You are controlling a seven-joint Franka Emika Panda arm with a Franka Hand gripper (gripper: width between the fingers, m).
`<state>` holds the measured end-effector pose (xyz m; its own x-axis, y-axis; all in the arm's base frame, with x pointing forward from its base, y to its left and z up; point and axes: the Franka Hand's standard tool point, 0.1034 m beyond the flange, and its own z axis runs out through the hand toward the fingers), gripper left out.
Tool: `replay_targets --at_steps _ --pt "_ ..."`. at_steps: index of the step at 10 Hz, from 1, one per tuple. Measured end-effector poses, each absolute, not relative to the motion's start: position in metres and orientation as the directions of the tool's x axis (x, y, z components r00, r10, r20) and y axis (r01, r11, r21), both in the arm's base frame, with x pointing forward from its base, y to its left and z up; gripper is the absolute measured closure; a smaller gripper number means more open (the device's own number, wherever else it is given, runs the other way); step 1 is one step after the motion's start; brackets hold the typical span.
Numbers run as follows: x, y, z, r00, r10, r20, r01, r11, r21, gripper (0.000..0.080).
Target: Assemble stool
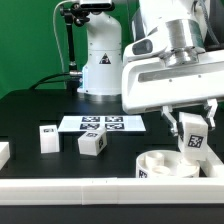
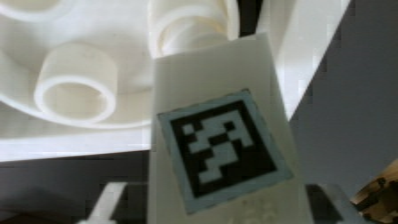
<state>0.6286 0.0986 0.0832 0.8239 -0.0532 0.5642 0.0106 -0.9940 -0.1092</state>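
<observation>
As I judge it, the stool is at an early stage: only one of the three legs is visibly fitted into the seat (image 1: pixel 163 166), which lies open side up at the lower right of the exterior view, just behind the white border rail (image 1: pixel 100 190). The gripper (image 1: pixel 192 122) is clamped on one of them, the held leg (image 1: pixel 193 138), and holds it tilted in the seat at the right of the frame. The other two wait on the black table (image 1: pixel 30 115): the first loose leg (image 1: pixel 48 137) at centre left and the second loose leg (image 1: pixel 92 144) just to its right, both near the marker board (image 1: pixel 103 124). So two insertions seem left to do, with the held leg already in a socket. Only the exterior view shows the spare legs and the whole layout. The wrist view looks closest inside the seat (image 2: pixel 71 40), where round tube sockets (image 2: pixel 80 88) stand up. There the held leg (image 2: pixel 217 140) slants its tagged face over them, its end already in one, with the fingers (image 2: pixel 111 203) flanking it.
</observation>
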Motion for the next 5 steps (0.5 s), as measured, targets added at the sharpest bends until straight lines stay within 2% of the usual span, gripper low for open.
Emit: replay_targets --at_steps 2,5 --pt "0.63 0.09 0.083 0.817 -0.063 0.573 0.001 -0.994 -0.11 0.0472" --pt "0.63 0.078 0.082 0.811 -0.102 0.577 -0.027 -0.99 -0.137 0.0472"
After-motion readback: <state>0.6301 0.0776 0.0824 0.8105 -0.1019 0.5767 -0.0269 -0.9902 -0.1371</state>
